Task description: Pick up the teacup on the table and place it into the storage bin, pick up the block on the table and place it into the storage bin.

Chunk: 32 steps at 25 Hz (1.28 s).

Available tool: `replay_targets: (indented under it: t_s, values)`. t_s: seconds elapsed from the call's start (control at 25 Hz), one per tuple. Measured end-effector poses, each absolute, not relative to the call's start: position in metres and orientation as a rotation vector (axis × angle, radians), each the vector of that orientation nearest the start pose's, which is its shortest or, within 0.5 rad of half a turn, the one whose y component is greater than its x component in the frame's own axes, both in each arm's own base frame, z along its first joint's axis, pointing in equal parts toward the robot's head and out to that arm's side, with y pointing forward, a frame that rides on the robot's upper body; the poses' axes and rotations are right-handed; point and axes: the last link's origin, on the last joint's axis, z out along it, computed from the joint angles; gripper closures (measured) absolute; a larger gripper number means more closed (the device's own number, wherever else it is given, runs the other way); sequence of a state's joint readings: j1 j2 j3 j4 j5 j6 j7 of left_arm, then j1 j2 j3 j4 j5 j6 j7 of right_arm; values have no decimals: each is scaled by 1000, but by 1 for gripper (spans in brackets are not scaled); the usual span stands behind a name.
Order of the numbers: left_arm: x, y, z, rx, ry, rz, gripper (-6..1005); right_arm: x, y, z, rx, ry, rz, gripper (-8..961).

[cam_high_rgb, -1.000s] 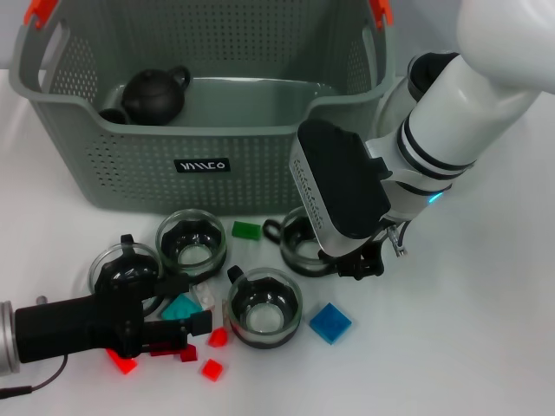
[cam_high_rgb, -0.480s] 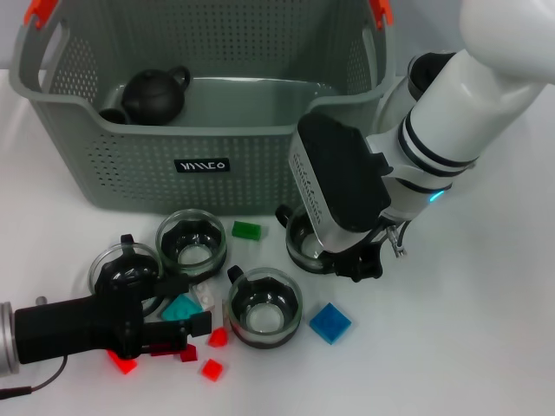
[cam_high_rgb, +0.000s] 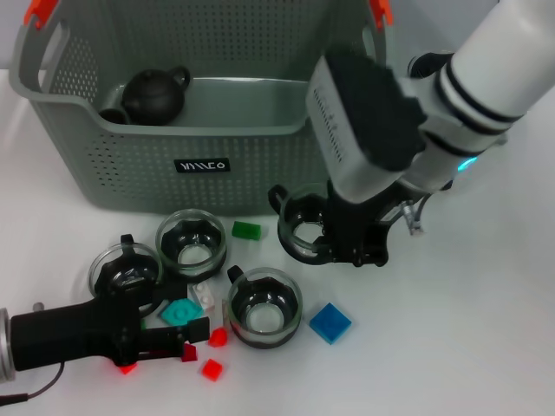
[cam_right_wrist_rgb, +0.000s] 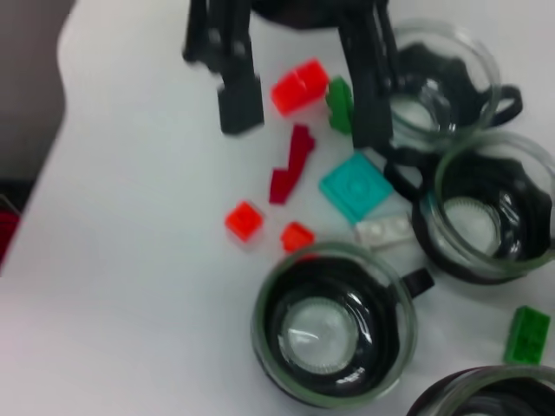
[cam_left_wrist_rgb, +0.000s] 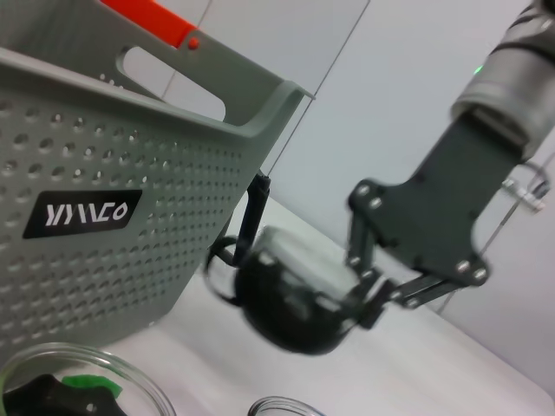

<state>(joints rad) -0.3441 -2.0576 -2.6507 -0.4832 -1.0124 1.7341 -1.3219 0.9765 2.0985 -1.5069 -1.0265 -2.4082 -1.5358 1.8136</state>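
**Right arm holds a teacup clear of the table in front of the storage bin**

The right gripper (cam_high_rgb: pixel 334 247) has its jaws clenched on a glass teacup (cam_high_rgb: pixel 303 227) with a black liner. In the left wrist view the cup (cam_left_wrist_rgb: pixel 290 290) hangs above the white table (cam_high_rgb: pixel 486 329), just beside the storage bin's perforated front wall, its handle pointing toward the bin. It sits below the rim, not yet over the opening.

The storage bin (cam_high_rgb: pixel 130 160) is a grey perforated basket with orange-red handle tips and a small black label on its front. Inside it, toward the left end, lies a dark round teapot (cam_high_rgb: pixel 154 94).

In front of the bin three more glass teacups stand on the table: one just below the label (cam_high_rgb: pixel 192 241), one further from the bin at the centre (cam_high_rgb: pixel 264 307), and one to the left (cam_high_rgb: pixel 124 270), partly covered by the left arm. A green block (cam_high_rgb: pixel 246 230) lies between the label-side cup and the held cup. A blue block (cam_high_rgb: pixel 330 322) lies to the right of the centre cup. A teal block (cam_high_rgb: pixel 180 311), a clear block (cam_high_rgb: pixel 204 297) and several small red blocks (cam_high_rgb: pixel 212 370) sit left of the centre cup.

The left gripper (cam_high_rgb: pixel 178 329) rests low over these small blocks, far from the bin; its jaws stand apart and released, with red pieces between and around them.
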Motion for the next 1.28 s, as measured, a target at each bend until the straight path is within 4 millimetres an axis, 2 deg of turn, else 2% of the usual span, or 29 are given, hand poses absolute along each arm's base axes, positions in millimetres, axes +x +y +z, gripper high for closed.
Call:
replay_targets:
  t_s: [0.32, 0.36, 0.4, 0.68, 0.8, 0.92, 1.12, 1.28]
  values:
    - [-324, 238, -4, -2660, -1011, -876, 93, 48, 351, -29, -3140, -338, -463, 893]
    - [-324, 238, -4, -2660, -1011, -876, 93, 34, 346, -21, -3143, -340, -396, 893]
    - [-324, 238, -4, -2659, -1011, -876, 92, 34, 346, -21, -3143, -340, -396, 892]
    - [-324, 242, 0, -2665, -989, -863, 92, -15, 346, 4, -3068, -360, -97, 892]
    - [-323, 245, 3, -2674, -973, -864, 93, -30, 357, 12, -2992, -338, 24, 892]
    - [-321, 246, 3, -2684, -962, -873, 94, -38, 376, 15, -2891, -280, 117, 892]
    - [-315, 248, -1, -2712, -947, -872, 93, -31, 417, 10, -2792, -97, 163, 891]
    - [-314, 248, -1, -2724, -941, -882, 93, -17, 455, 4, -2734, 86, 181, 891]
